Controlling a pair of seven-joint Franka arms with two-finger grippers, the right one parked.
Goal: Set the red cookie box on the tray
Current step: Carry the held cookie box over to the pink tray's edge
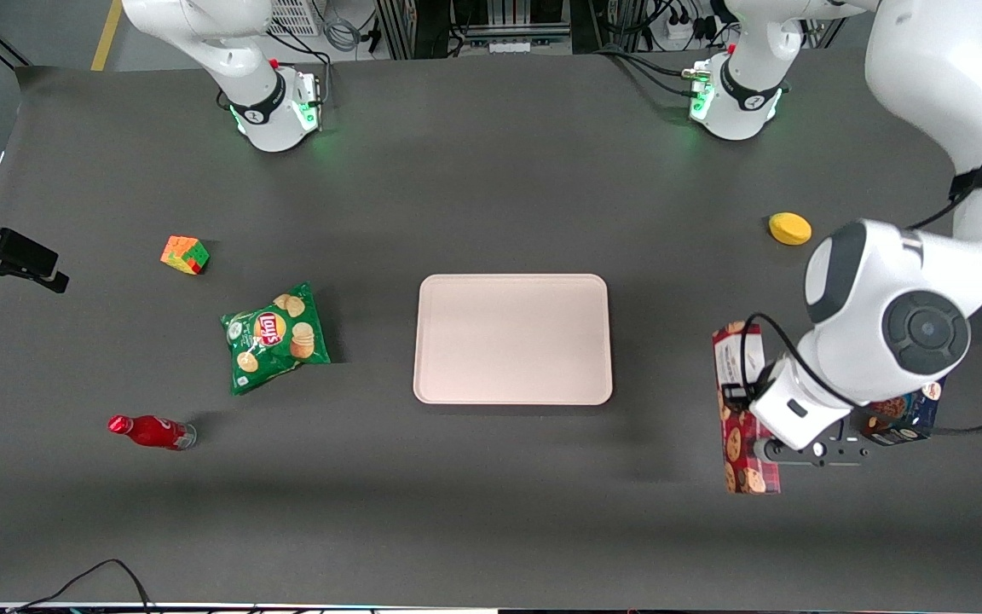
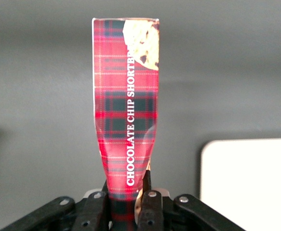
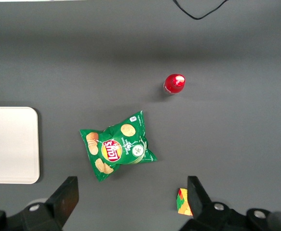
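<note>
Front view shows me the gripper (image 1: 753,426) over the working arm's end of the table, set across the middle of the red cookie box (image 1: 742,408). From the left wrist view I read the jaws as closed down on the box (image 2: 126,106): the two fingers (image 2: 151,207) pinch its broad faces, and the carton pinches in visibly where they bite. I cannot tell for certain whether the box is off the table or resting on it; its far end stands out against the grey surface, so I judge it lifted or about to be.

The tray (image 1: 513,338) sits bare in the middle of the table, well apart from the box, toward the parked arm's end from it. A blue cookie box (image 1: 904,416) lies just beside the wrist, partly hidden by the arm, and a yellow disc (image 1: 789,228) lies farther from the front camera.

To carry this well, I want clear height before moving sideways, since the long carton sticks out past the fingers and its end could drag. I would travel slowly to stop it swinging or slipping in the grip, turn the wrist so its length follows the tray's long edge, lower until it lies flat inside the rim, and only then let go.
</note>
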